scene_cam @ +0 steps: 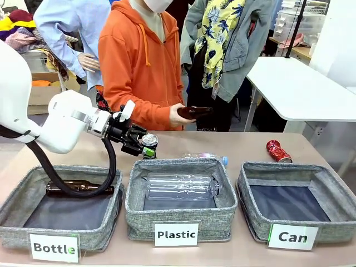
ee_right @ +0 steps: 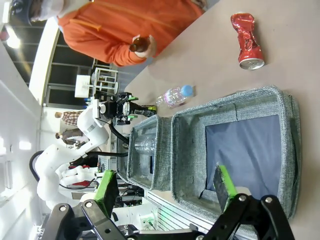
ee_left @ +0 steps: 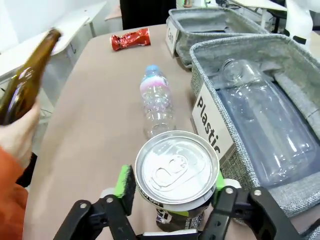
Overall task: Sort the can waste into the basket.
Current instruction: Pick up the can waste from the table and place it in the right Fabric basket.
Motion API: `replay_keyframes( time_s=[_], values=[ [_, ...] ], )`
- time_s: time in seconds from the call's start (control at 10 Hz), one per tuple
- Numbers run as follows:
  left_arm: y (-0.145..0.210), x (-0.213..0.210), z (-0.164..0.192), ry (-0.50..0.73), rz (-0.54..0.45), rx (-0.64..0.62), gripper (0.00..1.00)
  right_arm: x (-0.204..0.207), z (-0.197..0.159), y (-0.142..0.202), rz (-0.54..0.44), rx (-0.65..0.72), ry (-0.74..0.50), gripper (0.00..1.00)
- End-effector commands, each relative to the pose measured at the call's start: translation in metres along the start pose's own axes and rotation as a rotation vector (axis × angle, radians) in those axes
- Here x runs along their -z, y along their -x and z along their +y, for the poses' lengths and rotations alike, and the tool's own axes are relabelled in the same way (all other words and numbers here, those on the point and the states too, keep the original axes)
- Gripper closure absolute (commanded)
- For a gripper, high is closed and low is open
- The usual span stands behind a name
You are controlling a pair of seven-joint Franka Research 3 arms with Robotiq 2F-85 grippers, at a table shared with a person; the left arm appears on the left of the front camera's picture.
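The black can (ee_left: 176,170) is clamped between the left gripper's (ee_left: 172,187) pads behind the Plastic bin (scene_cam: 181,162), silver top tilted back toward the wrist. The Can basket (scene_cam: 289,167) lies off to the robot's right, past that bin. The crushed red can (scene_cam: 278,151) lies on the table (scene_cam: 245,146) just behind the basket, nearer the right gripper (ee_right: 165,187), which hangs spread open beside the basket, and a clear bottle (scene_cam: 208,157) lies between the two cans.

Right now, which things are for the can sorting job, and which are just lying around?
For the job:
- black can, held in the left gripper
- crushed red can
- basket labelled Can

Just lying about:
- Plastic bin
- Bottle bin
- loose clear bottle
- brown bottle in the person's hand
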State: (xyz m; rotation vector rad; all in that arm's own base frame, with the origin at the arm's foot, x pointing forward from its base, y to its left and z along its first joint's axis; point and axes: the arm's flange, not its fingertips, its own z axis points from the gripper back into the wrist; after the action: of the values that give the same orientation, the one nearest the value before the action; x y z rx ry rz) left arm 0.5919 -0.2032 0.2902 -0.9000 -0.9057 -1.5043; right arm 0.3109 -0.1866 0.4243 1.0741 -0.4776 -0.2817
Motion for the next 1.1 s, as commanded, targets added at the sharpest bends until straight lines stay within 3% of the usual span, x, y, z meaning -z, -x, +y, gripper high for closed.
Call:
replay_keyframes(
  time_s=[0.0,0.1,0.2,0.3,0.5,0.6,0.8,0.9,1.0],
  values=[
    [-0.005,-0.007,-0.001,0.009,-0.017,0.016,0.63,0.001,-0.001,-0.003,-0.020,-0.026,-0.031,0.00],
    [-0.013,-0.021,-0.007,0.008,-0.035,0.031,1.00,0.001,-0.001,-0.003,-0.020,-0.026,-0.031,0.00],
    [-0.026,-0.057,-0.021,0.021,-0.053,0.034,1.00,0.001,-0.001,-0.003,-0.020,-0.026,-0.031,0.00],
    [-0.041,-0.112,-0.046,0.019,0.000,0.017,1.00,0.001,-0.001,-0.003,-0.020,-0.026,-0.031,0.00],
    [-0.078,-0.244,-0.125,-0.144,0.068,0.033,1.00,0.001,-0.001,-0.003,-0.020,-0.026,-0.031,0.00],
    [-0.089,-0.291,-0.163,-0.193,0.117,0.017,1.00,0.001,-0.001,-0.003,-0.020,-0.026,-0.031,0.00],
    [-0.086,-0.378,-0.231,-0.335,0.088,-0.064,1.00,0.001,-0.001,-0.003,-0.020,-0.026,-0.031,0.00],
    [-0.072,-0.404,-0.247,-0.448,0.050,-0.106,1.00,0.001,-0.001,-0.003,-0.020,-0.026,-0.031,0.00],
    [-0.053,-0.402,-0.247,-0.466,0.071,-0.115,1.00,0.001,-0.001,-0.003,-0.020,-0.026,-0.031,0.00]
  ],
)
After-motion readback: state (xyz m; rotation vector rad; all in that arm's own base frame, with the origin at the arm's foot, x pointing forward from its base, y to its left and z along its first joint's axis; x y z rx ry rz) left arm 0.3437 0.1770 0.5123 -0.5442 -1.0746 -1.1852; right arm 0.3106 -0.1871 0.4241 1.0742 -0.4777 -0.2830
